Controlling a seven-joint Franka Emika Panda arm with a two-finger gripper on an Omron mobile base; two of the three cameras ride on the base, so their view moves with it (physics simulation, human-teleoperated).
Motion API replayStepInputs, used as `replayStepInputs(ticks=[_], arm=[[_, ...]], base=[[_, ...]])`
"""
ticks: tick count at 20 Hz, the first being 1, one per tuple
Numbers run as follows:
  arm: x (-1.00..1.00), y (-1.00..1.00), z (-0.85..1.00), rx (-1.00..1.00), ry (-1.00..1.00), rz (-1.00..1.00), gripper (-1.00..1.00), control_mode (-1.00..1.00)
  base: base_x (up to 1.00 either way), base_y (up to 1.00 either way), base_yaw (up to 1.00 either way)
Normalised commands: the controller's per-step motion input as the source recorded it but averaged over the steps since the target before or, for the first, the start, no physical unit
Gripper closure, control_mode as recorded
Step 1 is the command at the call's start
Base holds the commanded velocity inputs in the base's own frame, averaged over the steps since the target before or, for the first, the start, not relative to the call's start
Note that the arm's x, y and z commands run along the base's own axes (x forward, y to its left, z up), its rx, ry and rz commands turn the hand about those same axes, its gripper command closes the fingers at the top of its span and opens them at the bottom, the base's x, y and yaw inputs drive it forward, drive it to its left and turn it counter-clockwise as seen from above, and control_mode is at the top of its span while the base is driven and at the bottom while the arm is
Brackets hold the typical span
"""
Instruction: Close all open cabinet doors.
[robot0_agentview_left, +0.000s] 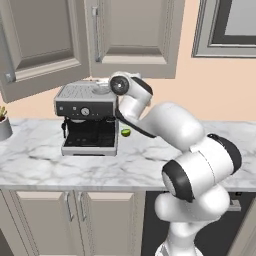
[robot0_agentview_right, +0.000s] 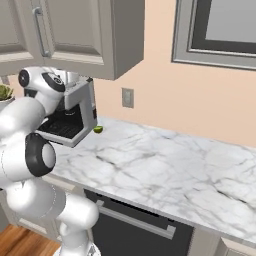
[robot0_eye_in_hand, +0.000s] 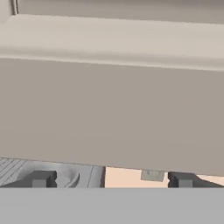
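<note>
Two cabinet doors hang above the counter. The left cabinet door (robot0_agentview_left: 45, 42) stands open, swung out toward me, its lower corner low at the far left. The right cabinet door (robot0_agentview_left: 135, 32) (robot0_agentview_right: 75, 27), with a silver bar handle (robot0_agentview_left: 95, 30) on its left side, looks flush with its cabinet. My wrist (robot0_agentview_left: 120, 85) is raised just below that door's bottom edge, above the coffee machine. In the hand view my gripper (robot0_eye_in_hand: 113, 180) is open and empty, fingertips (robot0_eye_in_hand: 41, 179) wide apart, very close to the door's lower rail (robot0_eye_in_hand: 113, 109).
A grey coffee machine (robot0_agentview_left: 89, 120) (robot0_agentview_right: 70, 117) stands on the marble counter (robot0_agentview_left: 60, 167) under the cabinets, a lime (robot0_agentview_left: 126, 132) (robot0_agentview_right: 98, 129) beside it. A potted plant (robot0_agentview_left: 4, 122) sits at the far left. A wall outlet (robot0_agentview_right: 128, 98) and a window (robot0_agentview_right: 220, 30) lie to the right.
</note>
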Motion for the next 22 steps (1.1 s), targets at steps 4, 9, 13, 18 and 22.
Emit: replayStepInputs(ticks=[4,9,13,18,22], arm=[[-0.24,-0.11,0.55,0.1,-0.07,0.0,-1.0,-1.0],[-1.0,0.22,0.29,0.0,-0.25,0.0,-1.0,-1.0],[-0.98,-0.09,0.97,0.0,-0.15,-0.03,-1.0,-1.0],[-0.31,-0.26,0.86,-0.02,0.09,0.0,-1.0,-1.0],[-0.15,-0.18,0.35,-0.02,0.54,-0.01,-1.0,-1.0]], base=[[0.0,0.0,0.0],[0.0,0.0,0.0],[0.0,0.0,0.0],[0.0,0.0,0.0],[0.0,0.0,0.0]])
